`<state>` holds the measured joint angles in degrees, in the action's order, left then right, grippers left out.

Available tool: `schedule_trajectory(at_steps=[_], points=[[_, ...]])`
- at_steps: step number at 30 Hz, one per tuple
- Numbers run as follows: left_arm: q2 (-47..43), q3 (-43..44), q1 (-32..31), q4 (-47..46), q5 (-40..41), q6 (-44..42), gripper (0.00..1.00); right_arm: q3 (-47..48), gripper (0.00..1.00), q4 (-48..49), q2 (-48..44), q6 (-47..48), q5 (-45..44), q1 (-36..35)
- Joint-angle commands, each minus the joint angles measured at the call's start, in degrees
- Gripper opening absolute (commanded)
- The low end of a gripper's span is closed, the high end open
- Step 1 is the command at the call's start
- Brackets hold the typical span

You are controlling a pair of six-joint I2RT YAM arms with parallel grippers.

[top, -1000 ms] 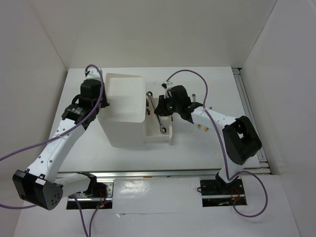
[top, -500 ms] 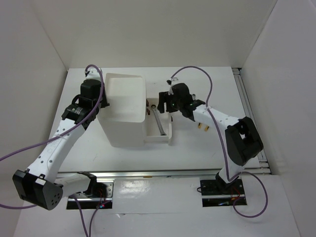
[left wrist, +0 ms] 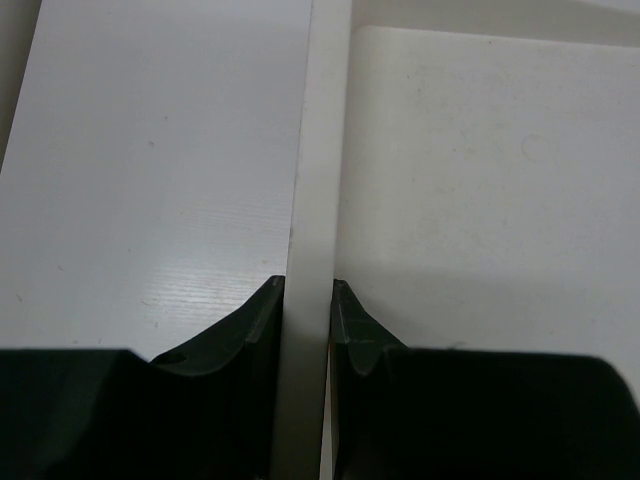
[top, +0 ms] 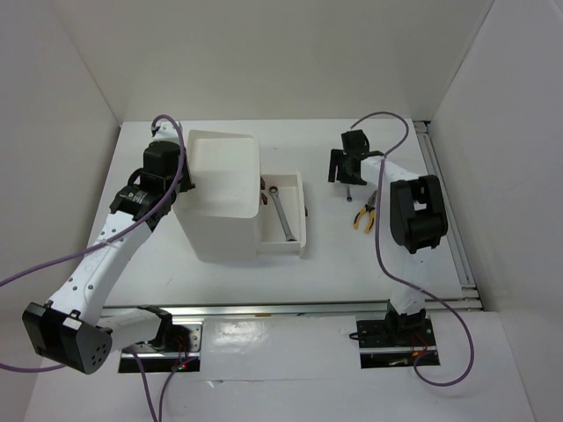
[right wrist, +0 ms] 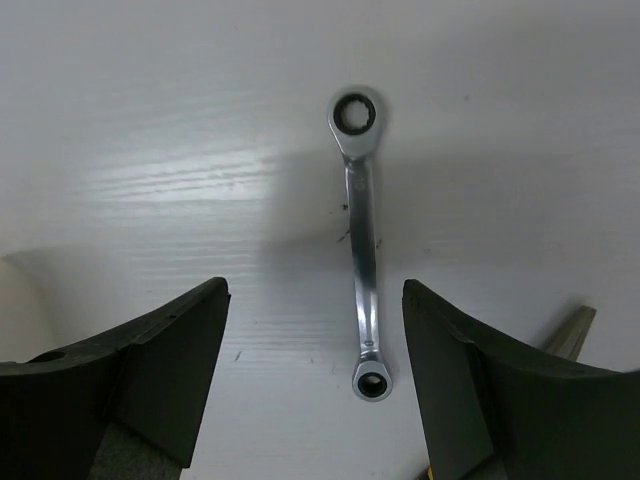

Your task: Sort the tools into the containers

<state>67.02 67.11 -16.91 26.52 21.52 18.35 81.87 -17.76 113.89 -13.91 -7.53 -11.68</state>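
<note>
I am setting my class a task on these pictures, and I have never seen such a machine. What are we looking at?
These are two robot arms bolted to a table, each ending in a two-finger gripper. The wide picture looks down from above; the other two come from cameras on the wrists. The left gripper is shut on the wall of a tall white box. Its pulled-out drawer holds one silver wrench. The right gripper hangs open and empty above a second wrench lying on the table, near yellow-handled pliers.
</note>
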Motion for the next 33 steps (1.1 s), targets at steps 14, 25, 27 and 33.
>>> schedule_trajectory(at_steps=[14,25,27,33], points=[[1.88,-1.37,-0.76,5.64,-6.23,4.50,0.28,4.53,0.32,-8.69,10.91,-1.02,-0.56,1.40],[1.88,-1.37,-0.76,5.64,-6.23,4.50,0.28,-5.82,0.00,7.06,-4.15,-5.66,20.39,1.40],[1.88,-1.37,-0.76,5.64,-6.23,4.50,0.28,-11.97,0.00,13.77,-8.31,-8.22,26.31,1.40],[1.35,-1.37,-0.76,5.64,-6.23,4.50,0.28,-17.00,0.00,24.09,-17.20,-11.75,30.48,-3.34]])
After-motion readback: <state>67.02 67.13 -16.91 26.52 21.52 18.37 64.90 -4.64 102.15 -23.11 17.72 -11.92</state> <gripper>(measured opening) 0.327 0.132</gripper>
